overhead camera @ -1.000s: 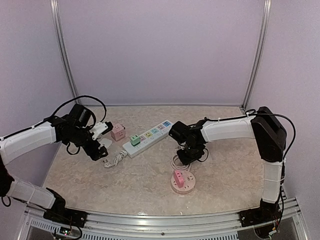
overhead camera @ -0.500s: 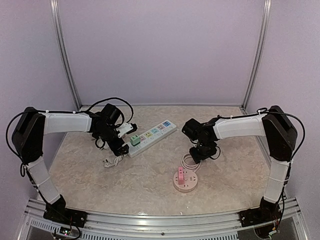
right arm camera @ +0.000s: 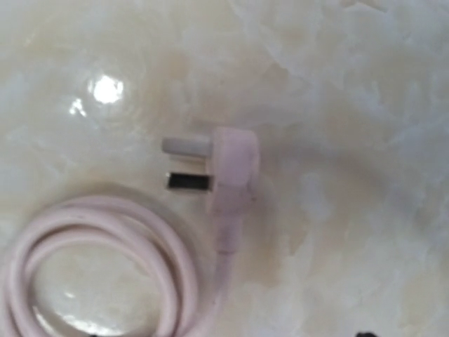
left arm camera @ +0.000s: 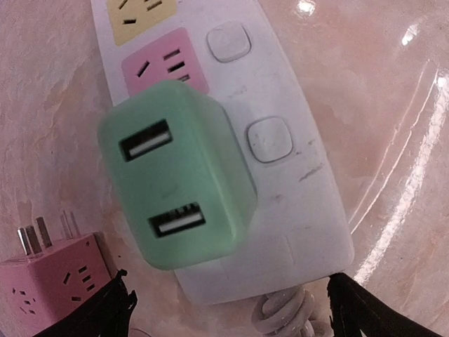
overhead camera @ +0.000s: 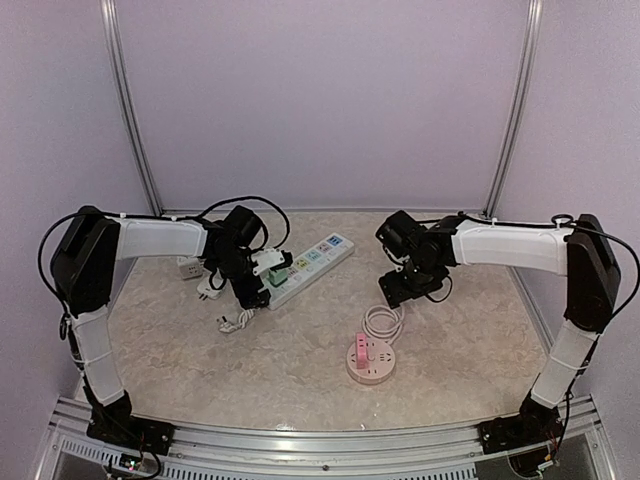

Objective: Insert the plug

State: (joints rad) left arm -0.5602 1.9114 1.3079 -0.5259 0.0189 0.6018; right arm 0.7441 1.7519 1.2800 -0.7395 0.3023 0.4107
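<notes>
A pink plug (right arm camera: 235, 154) lies loose on the table with its prongs pointing left, at the end of a coiled pink cable (right arm camera: 105, 246). My right gripper (overhead camera: 398, 292) hovers above it, open and empty; only one dark fingertip (right arm camera: 361, 334) shows at the wrist view's bottom edge. A white power strip (left arm camera: 280, 140) carries a green USB adapter (left arm camera: 175, 182) in its end socket. My left gripper (left arm camera: 231, 312) is open, its fingers straddling that end of the strip without touching it.
A round pink socket (overhead camera: 368, 362), with a pink cube plugged in, sits at the cable's other end near the front. A pink cube adapter (left arm camera: 52, 274) with bare prongs lies beside the strip. The strip's white cord (left arm camera: 284, 316) is bunched there.
The left arm swung right, from the pink cube to over the green adapter. The right gripper moved back and right, away from the round socket, and its jaws widened.
</notes>
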